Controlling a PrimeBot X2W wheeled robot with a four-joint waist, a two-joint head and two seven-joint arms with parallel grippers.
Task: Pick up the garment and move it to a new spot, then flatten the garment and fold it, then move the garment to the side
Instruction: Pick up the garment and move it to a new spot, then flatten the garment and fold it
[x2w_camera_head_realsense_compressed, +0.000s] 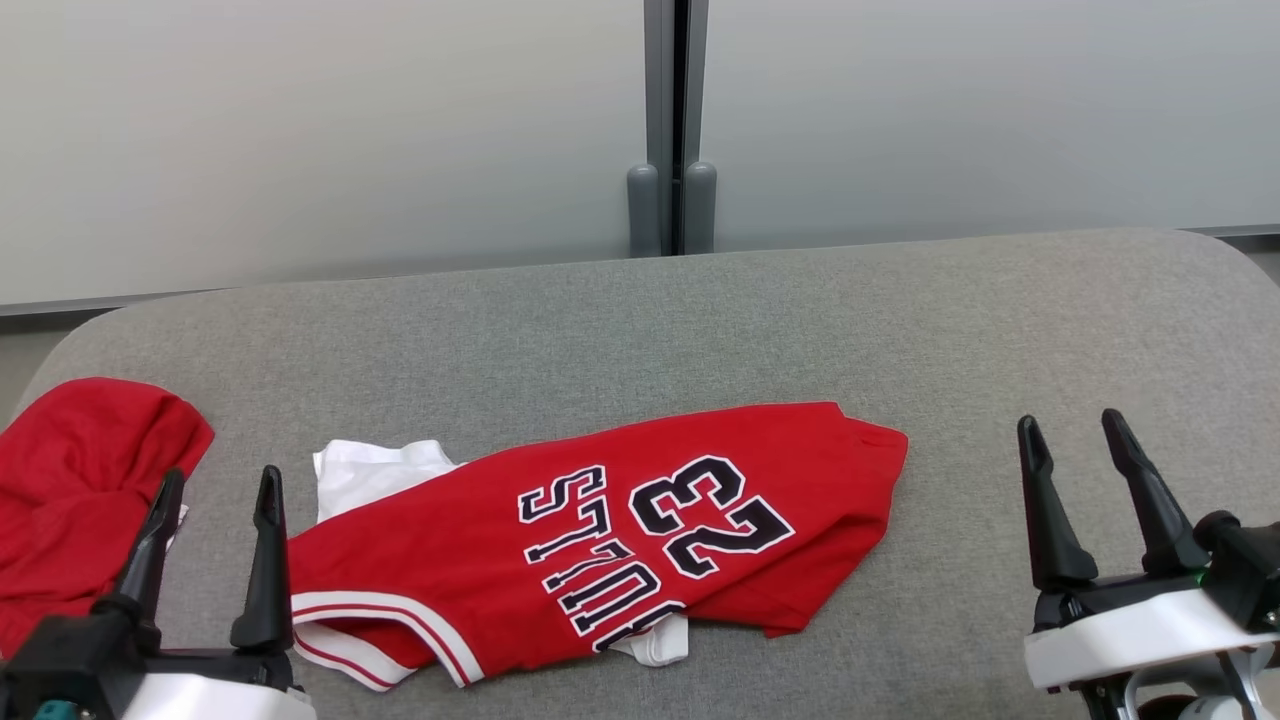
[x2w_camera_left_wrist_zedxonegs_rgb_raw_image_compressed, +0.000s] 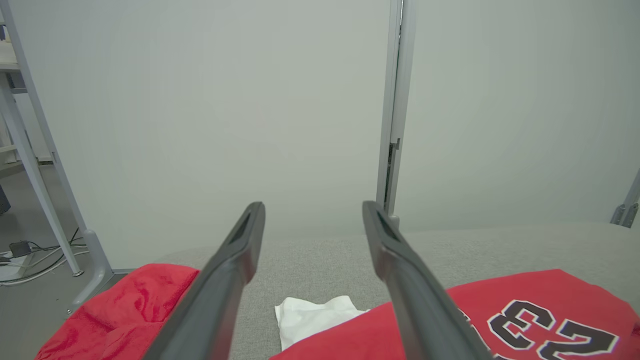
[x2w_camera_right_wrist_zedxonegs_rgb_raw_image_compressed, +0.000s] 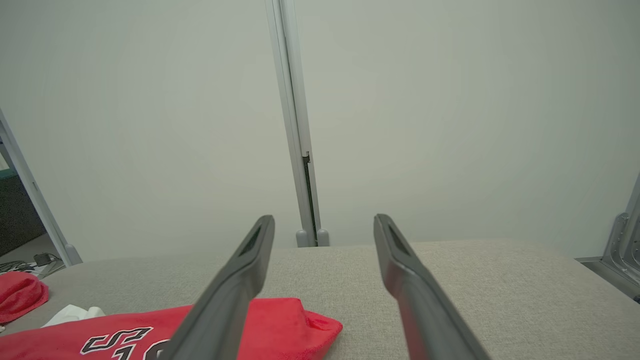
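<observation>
While the red jersey lies askew and rumpled near the front of the grey counter, its BULLS 23 lettering upside down to the robot, the left pincer and the right pincer hover spread wide and empty on either side of it. The left one stands just beside the jersey's striped hem; the right is well apart from the opposite end. A white layer pokes out from under the red cloth at the back left and again at the front edge; whether it belongs to the jersey cannot be told. A second red garment sits bunched at the counter's left end, near the left pincer.

The step in hand looks to be the first pickup. Done well, it likely means each pincer coming down on an outer edge of the jersey, hem on the left and far end on the right, and pinching through every layer there so the cloth lifts as one piece rather than peeling apart. The left pincer would need to keep off the neighbouring red garment. The grey stretch of counter beyond and to the right offers room to set the jersey down and spread it.
</observation>
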